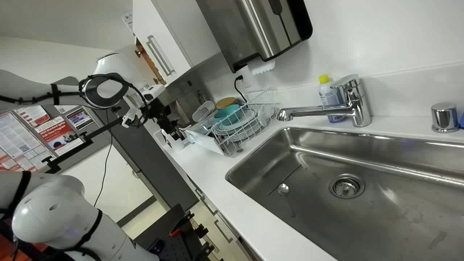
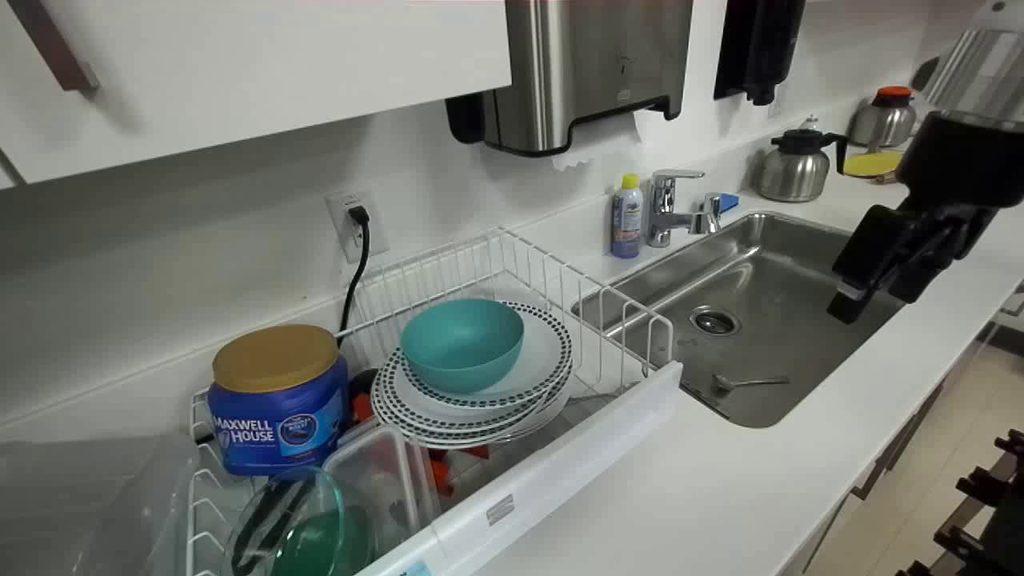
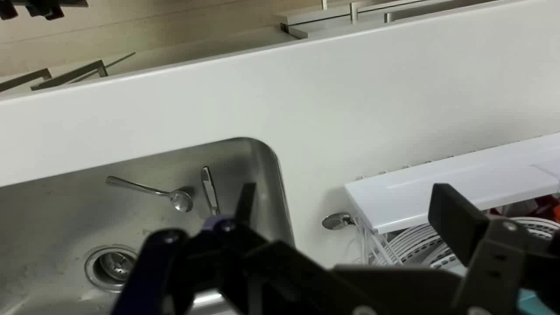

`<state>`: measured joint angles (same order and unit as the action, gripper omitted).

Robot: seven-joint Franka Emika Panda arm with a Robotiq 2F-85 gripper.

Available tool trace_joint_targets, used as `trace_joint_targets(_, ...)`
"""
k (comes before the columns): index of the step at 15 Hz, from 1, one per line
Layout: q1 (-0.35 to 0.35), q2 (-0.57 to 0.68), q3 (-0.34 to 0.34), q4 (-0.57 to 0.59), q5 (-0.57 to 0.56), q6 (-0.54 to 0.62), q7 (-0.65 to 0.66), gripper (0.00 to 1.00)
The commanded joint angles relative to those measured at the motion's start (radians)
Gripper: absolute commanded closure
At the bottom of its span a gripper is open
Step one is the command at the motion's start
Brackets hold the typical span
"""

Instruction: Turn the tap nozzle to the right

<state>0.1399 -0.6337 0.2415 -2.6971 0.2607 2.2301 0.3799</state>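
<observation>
Blocky black jaws gape, well apart from the slim chrome tap nozzle [image 1: 310, 111]

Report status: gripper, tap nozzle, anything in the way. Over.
Gripper open, empty. Tap nozzle untouched, tip pointing down. Yellow-capped can close beside faucet base, possible snag.

One pincer [image 3: 344, 197], equipped with two fingers [image 3: 457, 216], is in view. One tap nozzle [image 1: 314, 110] joins one faucet base [image 1: 360, 108]. The table [image 3: 315, 105] carries one sink [image 1: 406, 203], fitted with one drain [image 1: 346, 186]; sink contents are one spoon [image 3: 177, 199] and one slender utensil [image 3: 210, 191]. Further quantities: one dish rack [image 2: 568, 464], one teal bowl [image 2: 462, 348], one blue canister [image 2: 276, 424], one spray can [image 2: 627, 218], one short chrome fitting [image 1: 444, 116] and two steel carafes [image 2: 794, 176]. Plates [image 2: 546, 360] number at least three; the exact stack count cannot be read. Also: one towel dispenser [image 2: 552, 88], one outlet [image 2: 342, 212].
</observation>
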Motion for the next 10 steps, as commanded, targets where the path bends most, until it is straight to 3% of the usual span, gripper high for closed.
trace_joint_targets(1, 0.004, 0.0, -0.005, 0.002, -0.004, -0.002, 0.003, 0.0)
trace_joint_targets(6, 0.004, 0.0, -0.005, 0.002, -0.004, -0.002, 0.003, 0.0)
trace_joint_targets(10, -0.093, 0.08, 0.003, 0.061, -0.106, 0.083, 0.037, 0.0)
